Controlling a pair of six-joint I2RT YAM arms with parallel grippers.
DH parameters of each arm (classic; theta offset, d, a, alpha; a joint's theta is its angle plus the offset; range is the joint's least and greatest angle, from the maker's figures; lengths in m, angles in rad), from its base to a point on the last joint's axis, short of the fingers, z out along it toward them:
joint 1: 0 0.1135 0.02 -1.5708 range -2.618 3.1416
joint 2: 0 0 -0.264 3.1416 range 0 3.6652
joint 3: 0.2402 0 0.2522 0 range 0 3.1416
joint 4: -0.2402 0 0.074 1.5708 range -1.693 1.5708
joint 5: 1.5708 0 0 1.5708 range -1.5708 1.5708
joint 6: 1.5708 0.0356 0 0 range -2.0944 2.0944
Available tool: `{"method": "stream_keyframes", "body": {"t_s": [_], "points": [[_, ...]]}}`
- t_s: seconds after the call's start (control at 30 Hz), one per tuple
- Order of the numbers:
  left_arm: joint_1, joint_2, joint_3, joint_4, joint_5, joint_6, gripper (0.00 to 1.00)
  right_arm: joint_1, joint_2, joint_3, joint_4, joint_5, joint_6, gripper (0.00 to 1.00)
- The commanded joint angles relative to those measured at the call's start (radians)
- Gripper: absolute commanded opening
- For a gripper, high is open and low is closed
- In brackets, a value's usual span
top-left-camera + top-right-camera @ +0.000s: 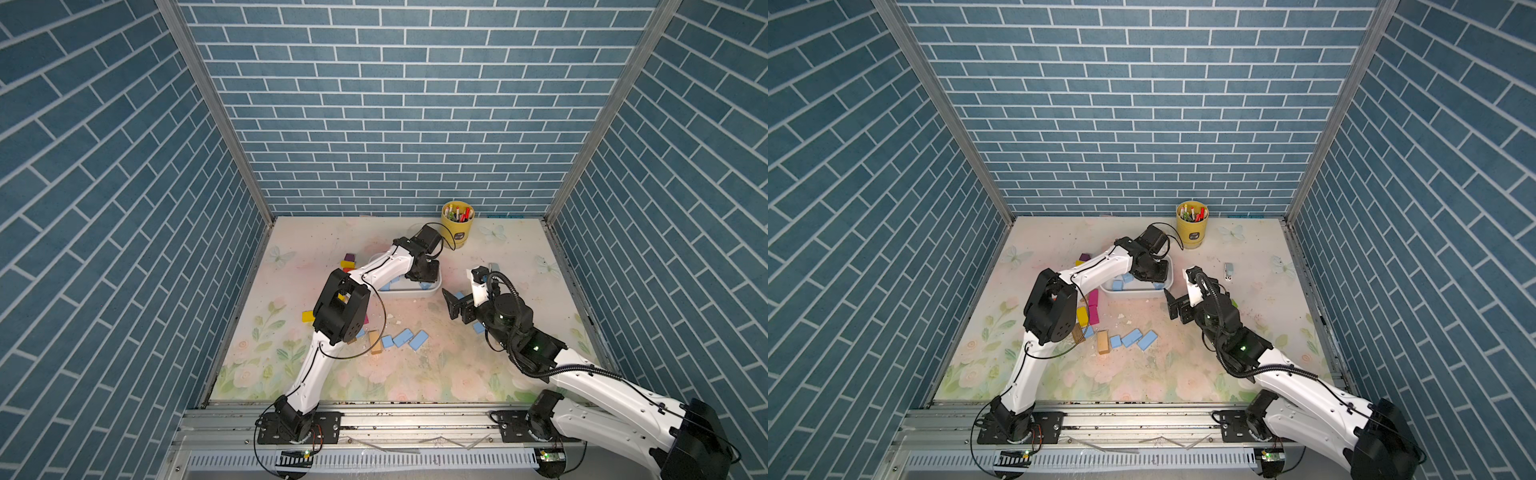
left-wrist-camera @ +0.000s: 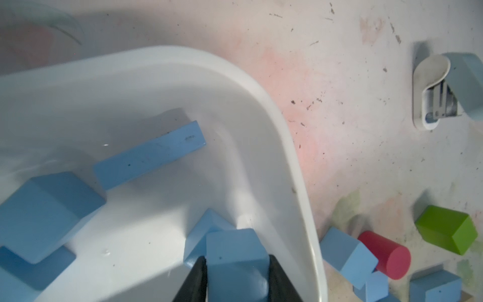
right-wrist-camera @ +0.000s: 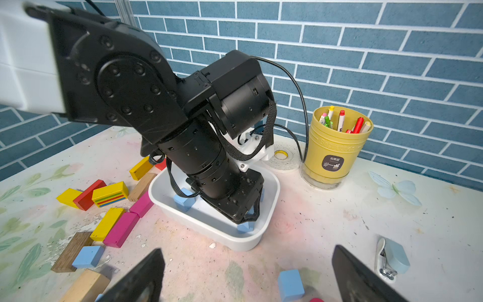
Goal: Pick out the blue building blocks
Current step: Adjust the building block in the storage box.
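Observation:
My left gripper [image 2: 236, 261] reaches down inside the white tray [image 2: 300, 183] and is shut on a blue cube [image 2: 235, 248], near the tray's wall. More blue building blocks lie in the tray: a long brick [image 2: 149, 154] and a large block [image 2: 44, 209]. The right wrist view shows the same grip low in the tray [image 3: 245, 227]. Three blue bricks [image 1: 402, 337] lie loose on the mat in front of the tray. My right gripper [image 3: 247, 261] hangs open to the right of the tray, well above the mat, with a blue cube [image 3: 290, 285] between and below its fingers, untouched.
Yellow [image 3: 109, 194], magenta [image 3: 121, 230], red and bare wooden blocks [image 3: 72, 251] are scattered left of the tray. A green block [image 2: 447, 230] and a red cylinder [image 2: 384, 255] lie to its right. A yellow pen cup [image 1: 457, 226], a tape roll [image 3: 281, 157] and a stapler [image 3: 392, 258] stand behind and to the right.

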Motion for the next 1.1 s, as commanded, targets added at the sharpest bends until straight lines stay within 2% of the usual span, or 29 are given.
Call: {"method": "stream_keyframes", "body": {"t_s": [0.0, 0.17, 0.57, 0.93, 1.07], "points": [[-0.001, -0.001, 0.002, -0.022, -0.013, 0.005, 0.27, -0.001, -0.015, -0.003, 0.021, 0.011, -0.025, 0.99], [0.002, -0.052, -0.047, 0.006, -0.047, 0.005, 0.2, -0.001, -0.017, -0.003, 0.021, 0.011, -0.025, 0.99], [0.088, -0.222, -0.231, 0.102, -0.132, -0.009, 0.18, -0.001, -0.016, -0.003, 0.021, 0.008, -0.023, 0.99], [0.146, -0.21, -0.273, 0.134, -0.206, -0.001, 0.19, -0.001, -0.011, -0.002, 0.019, 0.006, -0.025, 0.99], [0.161, -0.191, -0.275, 0.148, -0.225, -0.002, 0.22, -0.001, -0.012, -0.002, 0.019, 0.005, -0.024, 0.99]]}}
